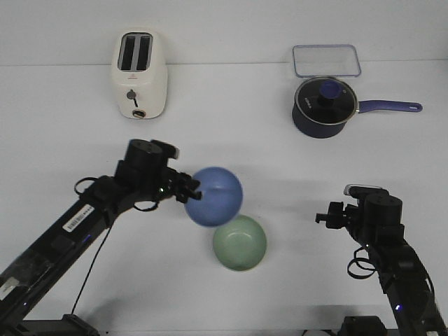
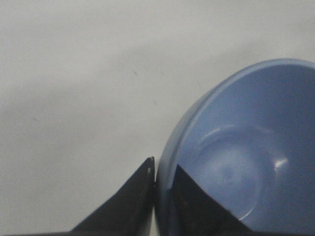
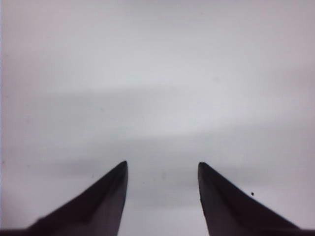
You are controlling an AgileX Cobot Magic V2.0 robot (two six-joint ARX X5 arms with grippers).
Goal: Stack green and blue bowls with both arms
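Note:
My left gripper (image 1: 189,190) is shut on the rim of the blue bowl (image 1: 214,197) and holds it tilted above the table, overlapping the upper left edge of the green bowl (image 1: 240,243) in the front view. The green bowl sits upright on the white table. In the left wrist view the blue bowl (image 2: 246,152) fills one side, with one finger inside the rim and one outside; the gripper (image 2: 162,169) pinches the wall. My right gripper (image 1: 320,216) is open and empty to the right of the bowls; the right wrist view shows its gripper (image 3: 162,167) over bare table.
A cream toaster (image 1: 141,75) stands at the back left. A dark navy saucepan (image 1: 322,106) with a glass lid and blue handle stands at the back right, with a clear plastic container lid (image 1: 326,60) behind it.

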